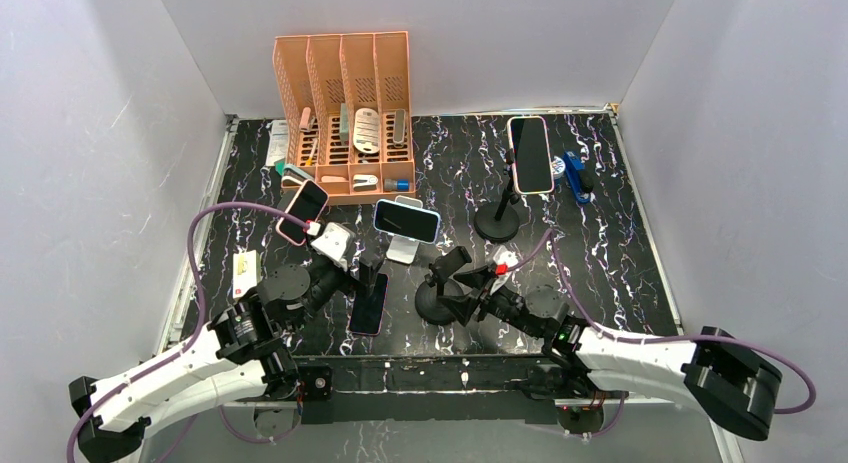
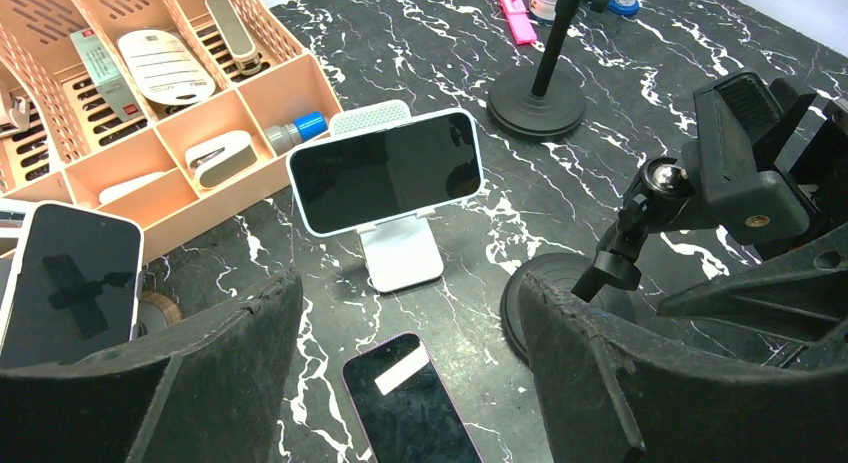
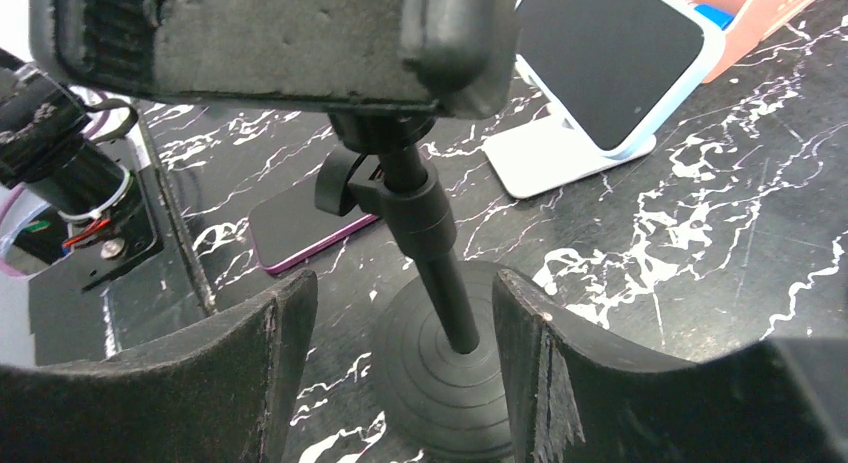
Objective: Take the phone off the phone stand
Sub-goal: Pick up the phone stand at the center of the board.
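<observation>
since the clamp (image 3: 270, 43) on the black stand (image 3: 445, 283) holds nothing and a dark phone (image 2: 410, 403) lies flat, screen up, on the table (image 2: 560, 198) just beside that stand's base, i judge this to be the task's phone, off its stand. it looks like a thin, rigid slab of glass and metal. that makes it light for either arm, stiff, smooth enough to slip, and liable to scratch or crack if dragged or dropped on the hard marbled top. lying flat, it offers only its long edges, so the sound hold is across the narrow width near the middle, one finger down each side and nothing pressing on the screen. the left gripper (image 2: 408, 295) hangs above it with jaws spread wide and nothing held. in the left wrist view the phone sits low in the gap between the two fingers (image 2: 200, 383), clear of both. the right gripper (image 3: 403, 283) is apart from the phone, its jaws open astride the stand's stem with a gap showing on each side. the phone's purple edge shows on the table behind and to the left of that stem. other phones (image 2: 385, 171) sit on other stands (image 2: 400, 258) farther back, so i cannot be certain which one the task means.
</observation>
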Robot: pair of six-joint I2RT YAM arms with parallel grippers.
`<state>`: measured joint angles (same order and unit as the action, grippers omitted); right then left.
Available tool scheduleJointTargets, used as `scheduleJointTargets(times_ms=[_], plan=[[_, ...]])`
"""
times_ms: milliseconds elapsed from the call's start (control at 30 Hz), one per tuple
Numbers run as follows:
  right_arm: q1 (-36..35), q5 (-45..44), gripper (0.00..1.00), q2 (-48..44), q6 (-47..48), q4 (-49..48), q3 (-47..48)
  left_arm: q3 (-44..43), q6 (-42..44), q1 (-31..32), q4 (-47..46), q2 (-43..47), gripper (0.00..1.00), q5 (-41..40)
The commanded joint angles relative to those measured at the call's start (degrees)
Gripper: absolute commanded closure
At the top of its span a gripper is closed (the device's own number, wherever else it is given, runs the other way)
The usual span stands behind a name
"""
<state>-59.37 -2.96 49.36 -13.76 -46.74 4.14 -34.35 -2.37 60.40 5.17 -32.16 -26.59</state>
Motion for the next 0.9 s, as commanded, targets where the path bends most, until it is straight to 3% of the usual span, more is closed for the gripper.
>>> scheduleJointTargets(times_ms=[0,400,700,867], plan=[[-0.3,-5.0,0.28,4.0,2.9,-14.9,-1.0,-1.7,0.6,0.1,-0.1,-0.6,0.23,-1.1],[-0.4,-1.6,0.31,16.7,2.4,-28.5,0.8,-1.8,1.0,0.1,0.0,-1.0,0.23,-0.6],[-0.6,-5.7,0.28,5.4,-0.3,-20.5,1.0,-1.9,1.1,0.1,0.1,-0.6,0.23,-0.2],[-0.5,-6.8,0.29,5.8,-0.4,-17.6,3.3,-1.9,1.1,0.1,0.1,-0.7,0.23,-0.2]])
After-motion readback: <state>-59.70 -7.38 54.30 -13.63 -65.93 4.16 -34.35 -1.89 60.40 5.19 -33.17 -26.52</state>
